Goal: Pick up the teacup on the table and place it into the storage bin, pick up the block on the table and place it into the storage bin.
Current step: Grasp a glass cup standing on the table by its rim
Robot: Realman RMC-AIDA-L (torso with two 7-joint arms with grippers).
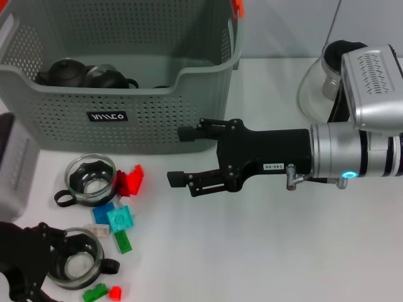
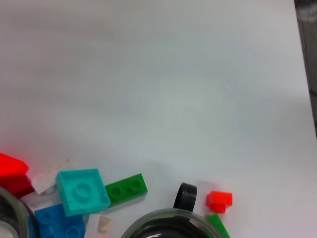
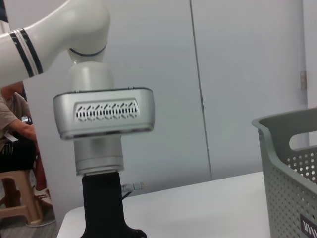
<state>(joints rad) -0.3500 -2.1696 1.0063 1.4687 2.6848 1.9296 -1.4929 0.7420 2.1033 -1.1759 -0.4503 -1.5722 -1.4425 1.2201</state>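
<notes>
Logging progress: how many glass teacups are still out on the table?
2: one teacup in front of the bin, beside the red block; one nearer, at the left gripper. Dark items inside the bin are unclear.

Grey-green perforated storage bin (image 1: 126, 119), glass teacups (image 1: 92, 179) beside scattered blocks (image 1: 119, 218)

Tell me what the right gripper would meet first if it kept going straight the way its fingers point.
Probably the red block beside the upper teacup. The right gripper, open and empty, points across the table toward the robot's left, in front of the storage bin. If it travels high, it may pass over them.
</notes>
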